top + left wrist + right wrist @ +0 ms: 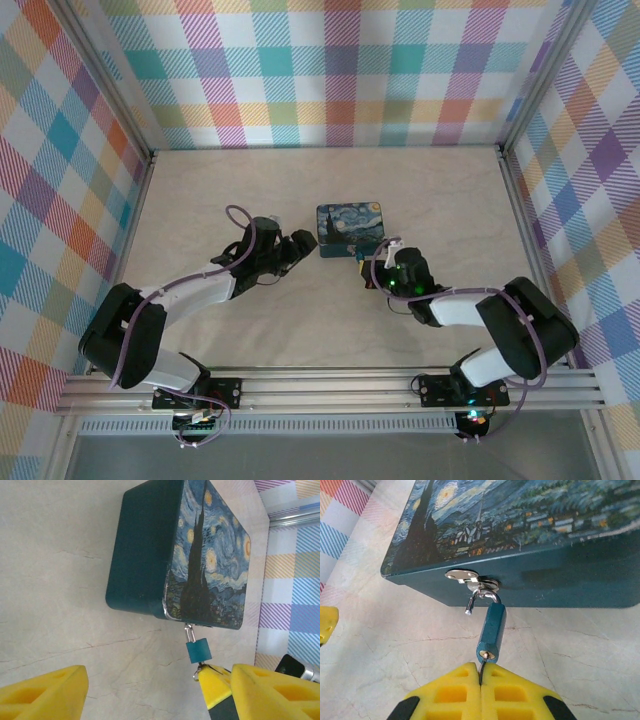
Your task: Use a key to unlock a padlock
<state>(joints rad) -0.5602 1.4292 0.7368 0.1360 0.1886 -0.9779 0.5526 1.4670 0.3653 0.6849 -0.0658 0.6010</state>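
A pale marbled table (pixel 250 330) is seen enclosed by checked walls, and near its middle a dark-blue rectangular tin (pixel 350 226) with a starry-night print is laid flat. The left gripper (pixel 159 674) is held just left of the tin with its yellow fingers spread wide and nothing between them. The right gripper (pixel 481 680) is pressed fully closed just in front of the side of the tin that faces the arms. From a silvery hasp (pixel 462 575) on that side the small blue padlock (pixel 492 629) is hung, slanted down toward the right gripper. Its thin shackle (pixel 487 596) is hooked through the hasp with one leg standing free of the body. A thin key (pixel 483 663) is pinched between the closed fingertips and set into the keyhole.
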